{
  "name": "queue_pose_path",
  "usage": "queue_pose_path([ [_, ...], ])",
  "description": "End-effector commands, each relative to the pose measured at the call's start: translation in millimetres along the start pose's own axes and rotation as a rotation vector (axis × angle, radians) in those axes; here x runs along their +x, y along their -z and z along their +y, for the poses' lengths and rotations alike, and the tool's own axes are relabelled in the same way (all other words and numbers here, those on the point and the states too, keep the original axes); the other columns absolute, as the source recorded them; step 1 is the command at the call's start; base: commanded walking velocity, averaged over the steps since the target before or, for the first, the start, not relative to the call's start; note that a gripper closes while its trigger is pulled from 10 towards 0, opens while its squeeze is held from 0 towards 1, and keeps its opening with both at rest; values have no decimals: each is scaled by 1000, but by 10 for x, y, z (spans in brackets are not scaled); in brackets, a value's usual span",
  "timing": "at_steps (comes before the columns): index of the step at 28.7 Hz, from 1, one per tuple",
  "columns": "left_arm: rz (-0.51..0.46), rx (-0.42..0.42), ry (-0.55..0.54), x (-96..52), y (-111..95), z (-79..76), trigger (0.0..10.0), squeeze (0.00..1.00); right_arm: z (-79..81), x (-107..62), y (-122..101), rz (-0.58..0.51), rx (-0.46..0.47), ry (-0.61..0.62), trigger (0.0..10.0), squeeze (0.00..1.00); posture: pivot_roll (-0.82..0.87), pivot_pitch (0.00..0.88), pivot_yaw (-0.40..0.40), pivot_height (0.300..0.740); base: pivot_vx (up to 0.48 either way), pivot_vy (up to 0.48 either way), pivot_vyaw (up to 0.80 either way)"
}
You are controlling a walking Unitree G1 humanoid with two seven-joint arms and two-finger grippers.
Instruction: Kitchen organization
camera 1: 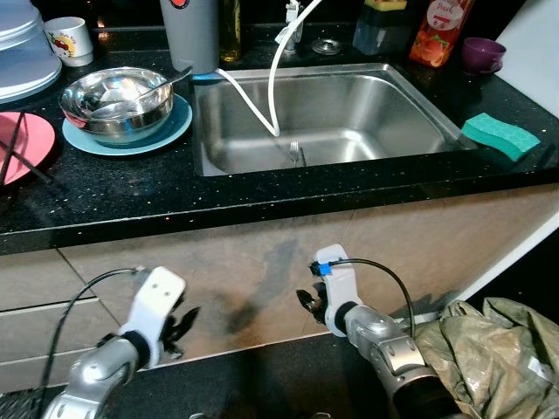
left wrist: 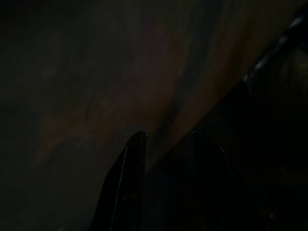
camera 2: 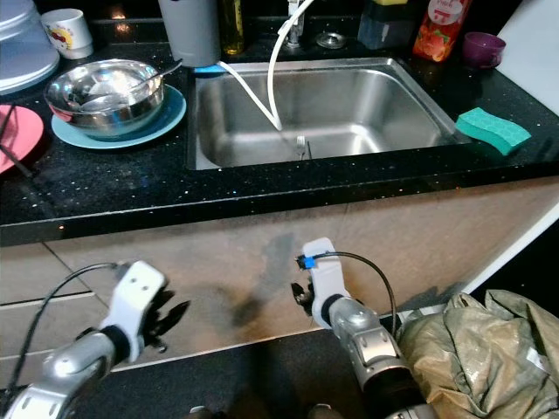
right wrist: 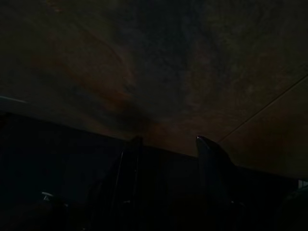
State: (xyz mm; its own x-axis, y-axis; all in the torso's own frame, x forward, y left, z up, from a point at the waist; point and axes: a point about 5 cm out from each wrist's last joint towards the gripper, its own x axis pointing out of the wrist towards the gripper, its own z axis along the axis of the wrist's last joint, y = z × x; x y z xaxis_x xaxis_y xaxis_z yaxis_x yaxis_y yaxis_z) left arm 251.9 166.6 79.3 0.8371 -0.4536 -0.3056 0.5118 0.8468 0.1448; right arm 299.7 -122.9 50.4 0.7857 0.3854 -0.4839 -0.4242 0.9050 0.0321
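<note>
While our arms hang low in front of the cabinet, nothing on the counter (camera 1: pixel 262 196) is in hand yet, so we judge the tidying barely begun. Far left sits a pink plate (camera 1: pixel 22 144) with dark sticks across it, then a white mug (camera 1: pixel 70 40) at the back, then the steel bowl (camera 1: pixel 116 103) with a utensil in it, resting on a blue plate (camera 1: pixel 131 135). Our left gripper (camera 1: pixel 181 330) hangs below the counter edge, holding nothing; the wrist view is dark, but we can tell that its jaws stand open. Moving on, the sink (camera 1: pixel 349 144) holds a fork (camera 1: pixel 295 154) near the drain and a white hose (camera 1: pixel 262 109) drooping in. Our right gripper (camera 1: pixel 307 305) hangs below the sink, empty, its fingers seemingly parted in its dim wrist view. Further right: an orange bottle (camera 1: pixel 439 30), a purple cup (camera 1: pixel 483 53), a green sponge (camera 1: pixel 500 135). All left to sort.
</note>
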Motion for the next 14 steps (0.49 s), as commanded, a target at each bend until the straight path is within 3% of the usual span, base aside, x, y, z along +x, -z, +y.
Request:
queue_pose_path([
  [1,12,-24,-6,113,-14,-85,10000,0,-24,-18,42,10,7,8,10000,0,24,111,-49,740,0,0,0],
  [3,31,-40,-26,234,-59,-134,10000,0,-38,-24,48,11,10,12,10000,0,26,112,-52,740,0,0,0],
  [7,90,-49,39,416,-41,-284,10000,0,-39,-19,55,13,11,13,10000,0,21,112,-49,740,0,0,0],
  [9,101,-45,55,450,-31,-319,10000,0,-39,-17,54,13,12,13,10000,0,21,112,-49,740,0,0,0],
  [12,150,91,86,636,96,-455,10000,0,-40,-9,52,14,13,14,10000,0,15,109,-49,740,0,0,0],
  [14,179,84,93,696,139,-502,10000,0,-44,-9,52,15,13,14,10000,0,19,107,-57,740,0,0,0],
])
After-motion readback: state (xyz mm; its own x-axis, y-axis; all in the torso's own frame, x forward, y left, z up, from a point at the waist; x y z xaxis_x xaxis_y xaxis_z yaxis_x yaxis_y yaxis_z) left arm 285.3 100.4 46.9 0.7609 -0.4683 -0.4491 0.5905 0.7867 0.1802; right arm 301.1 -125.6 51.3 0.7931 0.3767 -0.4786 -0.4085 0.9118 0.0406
